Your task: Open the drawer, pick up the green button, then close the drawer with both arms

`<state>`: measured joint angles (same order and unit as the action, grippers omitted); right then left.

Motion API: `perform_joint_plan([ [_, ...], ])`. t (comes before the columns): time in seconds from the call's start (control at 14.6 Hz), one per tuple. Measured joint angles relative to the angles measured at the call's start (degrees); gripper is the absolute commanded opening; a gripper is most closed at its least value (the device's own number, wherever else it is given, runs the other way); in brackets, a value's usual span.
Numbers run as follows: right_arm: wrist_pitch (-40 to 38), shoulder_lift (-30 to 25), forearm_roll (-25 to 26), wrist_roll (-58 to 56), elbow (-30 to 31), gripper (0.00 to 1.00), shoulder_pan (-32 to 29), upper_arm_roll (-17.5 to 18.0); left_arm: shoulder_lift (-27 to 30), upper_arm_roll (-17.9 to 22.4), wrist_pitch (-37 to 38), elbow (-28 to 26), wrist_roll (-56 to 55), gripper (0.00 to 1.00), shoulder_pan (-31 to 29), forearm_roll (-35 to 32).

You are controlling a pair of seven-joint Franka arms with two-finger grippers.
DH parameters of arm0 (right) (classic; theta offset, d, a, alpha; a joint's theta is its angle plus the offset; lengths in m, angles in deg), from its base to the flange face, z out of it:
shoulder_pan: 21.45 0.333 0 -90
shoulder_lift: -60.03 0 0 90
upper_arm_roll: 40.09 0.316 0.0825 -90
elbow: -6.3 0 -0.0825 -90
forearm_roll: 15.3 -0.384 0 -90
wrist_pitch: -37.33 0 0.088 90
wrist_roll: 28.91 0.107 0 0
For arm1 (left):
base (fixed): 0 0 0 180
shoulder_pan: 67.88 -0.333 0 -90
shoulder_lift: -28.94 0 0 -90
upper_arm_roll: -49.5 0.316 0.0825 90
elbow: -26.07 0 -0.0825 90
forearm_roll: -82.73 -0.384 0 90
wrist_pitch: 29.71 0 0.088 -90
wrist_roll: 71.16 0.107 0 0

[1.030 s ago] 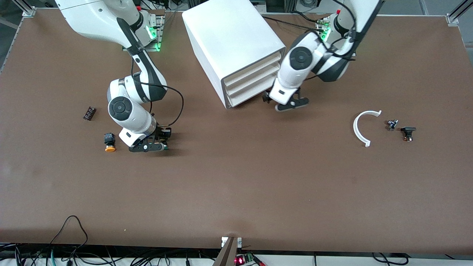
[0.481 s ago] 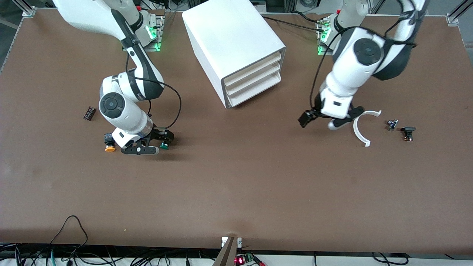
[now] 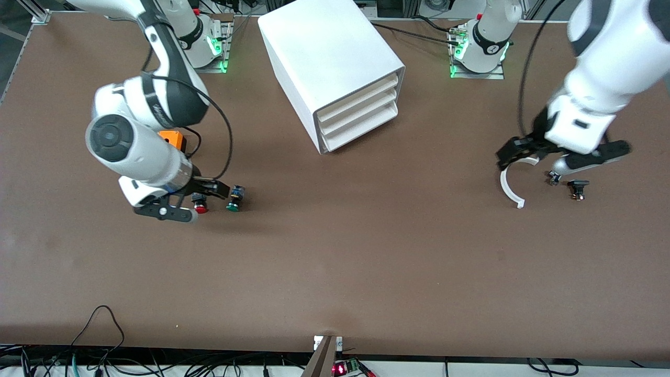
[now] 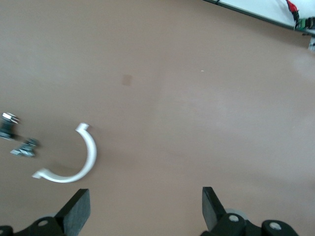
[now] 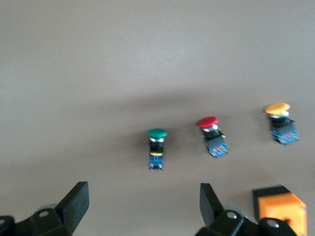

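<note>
Brown table [image 3: 335,262], front view: white cabinet [image 3: 324,57] near the bases, its three drawers all pushed in, the lowest drawer [image 3: 361,128] flush with the two above. Green button [image 3: 234,199] lies on the table toward the right arm's end, free of any grip; red button [image 3: 199,203] just beside it. Right gripper [image 3: 180,201] hangs over the red button, fingers apart, holding nothing. Left gripper [image 3: 562,154] hangs over the white arc [image 3: 510,186] toward the left arm's end, fingers apart, empty. Two small dark parts [image 3: 568,183] lie beside the arc.

Left wrist view: both fingers [image 4: 78,211] spread wide over bare table; arc [image 4: 74,162] lies flat, the small parts [image 4: 17,142] near it.

Right wrist view: fingers [image 5: 74,204] spread wide, nothing between them. Green button [image 5: 157,147], red button [image 5: 212,133] and orange button [image 5: 280,122] lie in a row on their sides, apart from one another. Orange block [image 5: 280,209] shows at the gripper's edge.
</note>
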<state>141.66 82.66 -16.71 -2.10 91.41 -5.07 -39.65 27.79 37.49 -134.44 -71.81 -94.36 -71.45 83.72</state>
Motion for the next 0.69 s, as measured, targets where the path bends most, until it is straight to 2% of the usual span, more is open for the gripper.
perform_joint_plan([
  [0.21,-3.8,-0.4,0.8,0.0,-5.2,1.0,-2.2,-0.5,0.2,3.9,5.5,3.8,7.4,1.0,-0.2,0.0],
  [0.41,-5.7,-2.5,4.7,-0.6,-6.6,1.0,-5.7,-0.8,0.6,6.7,8.3,4.7,10.1,1.0,-0.2,0.3],
  [0.69,-9.5,-6.0,6.8,-3.8,-6.7,1.0,-9.0,-0.8,0.8,7.3,10.3,5.0,11.4,1.0,0.0,0.8],
])
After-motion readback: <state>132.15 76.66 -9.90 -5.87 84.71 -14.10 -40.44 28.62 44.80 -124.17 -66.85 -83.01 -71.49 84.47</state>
